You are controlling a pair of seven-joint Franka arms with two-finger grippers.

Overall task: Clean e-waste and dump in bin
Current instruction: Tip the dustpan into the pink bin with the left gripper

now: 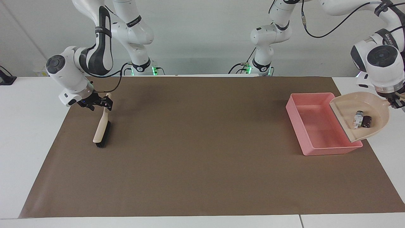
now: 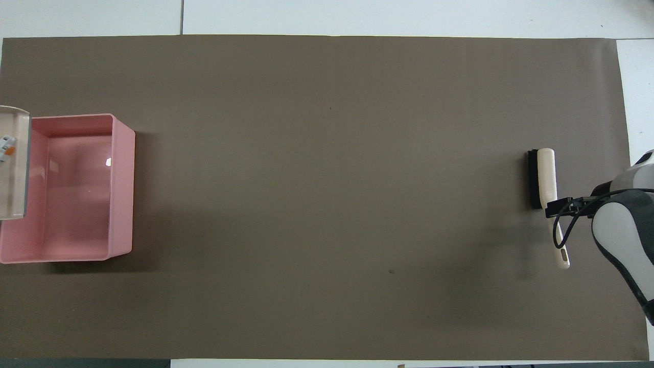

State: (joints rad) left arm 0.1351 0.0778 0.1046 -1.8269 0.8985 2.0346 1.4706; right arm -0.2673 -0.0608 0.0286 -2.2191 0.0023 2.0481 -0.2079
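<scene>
The e-waste lies in a beige dustpan (image 1: 360, 110): a white piece (image 1: 358, 119) and a dark piece (image 1: 367, 121) side by side near the pan's middle. My left gripper (image 1: 395, 103) is shut on the dustpan's handle. It holds the pan in the air with its lip over the rim of the bin (image 1: 332, 149), a pink tray at the left arm's end. From overhead only the dustpan's lip (image 2: 13, 174) and the white piece (image 2: 6, 145) show beside the bin (image 2: 121, 189). My right gripper (image 1: 102, 103) is open above the handle of a brush (image 1: 101, 131).
The brush (image 2: 544, 176) lies on the brown mat (image 1: 202, 158) at the right arm's end, its black bristles on their side. The mat covers most of the white table. Nothing shows inside the bin.
</scene>
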